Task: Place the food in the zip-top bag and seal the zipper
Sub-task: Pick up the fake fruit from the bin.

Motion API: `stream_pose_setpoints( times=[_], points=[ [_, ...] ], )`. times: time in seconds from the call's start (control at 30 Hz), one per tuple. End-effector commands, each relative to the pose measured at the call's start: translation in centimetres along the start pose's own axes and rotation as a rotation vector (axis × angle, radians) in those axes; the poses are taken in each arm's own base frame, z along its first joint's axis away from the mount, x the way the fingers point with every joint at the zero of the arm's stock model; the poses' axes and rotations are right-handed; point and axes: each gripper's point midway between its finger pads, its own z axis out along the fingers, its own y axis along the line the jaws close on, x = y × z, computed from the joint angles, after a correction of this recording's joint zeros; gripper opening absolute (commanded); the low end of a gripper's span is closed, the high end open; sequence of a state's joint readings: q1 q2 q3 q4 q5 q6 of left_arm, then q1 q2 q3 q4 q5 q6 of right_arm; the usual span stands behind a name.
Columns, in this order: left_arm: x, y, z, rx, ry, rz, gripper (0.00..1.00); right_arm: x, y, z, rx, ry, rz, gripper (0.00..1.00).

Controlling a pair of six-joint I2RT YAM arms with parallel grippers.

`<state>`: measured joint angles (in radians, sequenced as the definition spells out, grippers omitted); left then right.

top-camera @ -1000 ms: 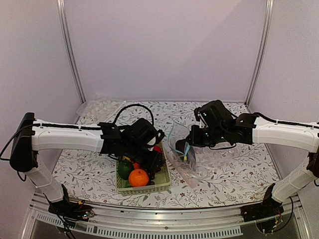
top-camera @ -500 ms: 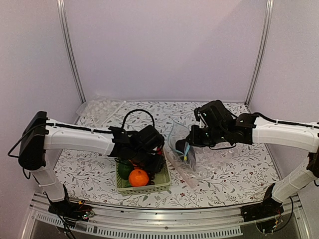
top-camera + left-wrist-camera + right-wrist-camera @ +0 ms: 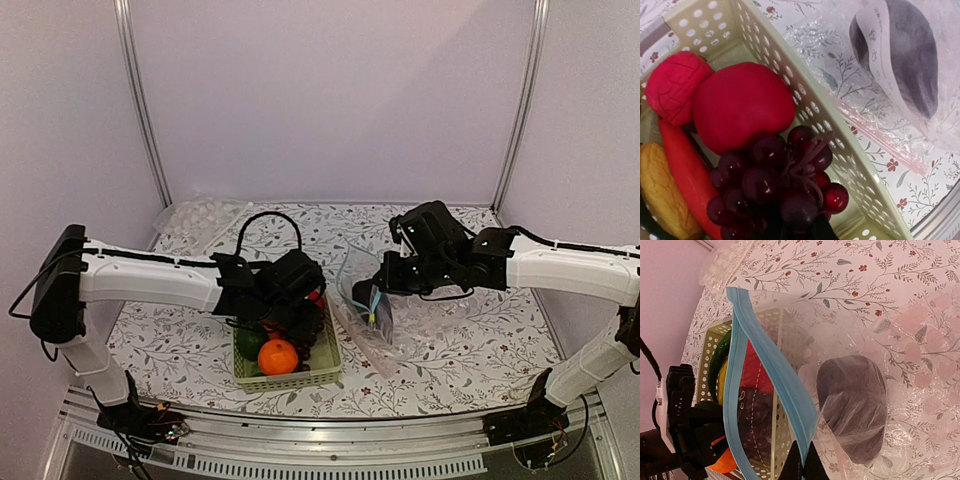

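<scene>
The pale green mesh basket (image 3: pixel 325 368) holds food: an orange (image 3: pixel 277 356), a dark green vegetable (image 3: pixel 250 341), dark grapes (image 3: pixel 765 180), a red fruit (image 3: pixel 742 105), a carrot (image 3: pixel 687 170) and yellow corn (image 3: pixel 660 192). My left gripper (image 3: pixel 799 227) is down in the basket, its dark fingers shut on the grapes. The clear zip-top bag (image 3: pixel 372 322) stands just right of the basket with a purple eggplant (image 3: pixel 855 405) inside. Its light-blue zipper (image 3: pixel 767 360) gapes open. My right gripper (image 3: pixel 803 462) is shut on the zipper strip, holding the mouth up.
Bubbly clear plastic sheets lie at the back left (image 3: pixel 200 215) and under the bag on the right (image 3: pixel 455 325). The basket wall (image 3: pixel 840 145) stands between the grapes and the bag. The floral table's metal front rail (image 3: pixel 330 440) runs close in front of the basket.
My left gripper has settled lower into the basket and its jaws have closed in around the grapes. The right arm and the bag have not moved.
</scene>
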<state>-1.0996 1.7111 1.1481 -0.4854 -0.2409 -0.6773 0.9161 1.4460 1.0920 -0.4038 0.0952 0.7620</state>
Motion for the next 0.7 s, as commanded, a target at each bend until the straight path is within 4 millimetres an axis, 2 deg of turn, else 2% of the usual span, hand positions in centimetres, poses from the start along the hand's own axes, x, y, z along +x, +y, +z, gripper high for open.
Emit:
stream_pose_setpoints(
  times=[0.0,0.17,0.4,0.67],
  points=[
    [-2.9,0.8,-4.0,-0.006,-0.161,-0.022,0.09,-0.8,0.9,-0.4,-0.023,-0.025,-0.01,0.0],
    [-5.4,0.8,-8.4,0.1,-0.279,-0.035,0.08,-0.8,1.0,-0.4,-0.032,-0.026,-0.009,0.0],
    [-7.7,0.5,-14.2,0.282,-0.416,-0.03,0.06,-0.9,1.2,-0.5,-0.043,-0.029,-0.009,0.0],
    [-9.3,-0.4,-18.7,0.429,-0.517,0.007,0.06,-0.9,1.5,-0.6,-0.054,-0.027,-0.013,0.0]
  ],
)
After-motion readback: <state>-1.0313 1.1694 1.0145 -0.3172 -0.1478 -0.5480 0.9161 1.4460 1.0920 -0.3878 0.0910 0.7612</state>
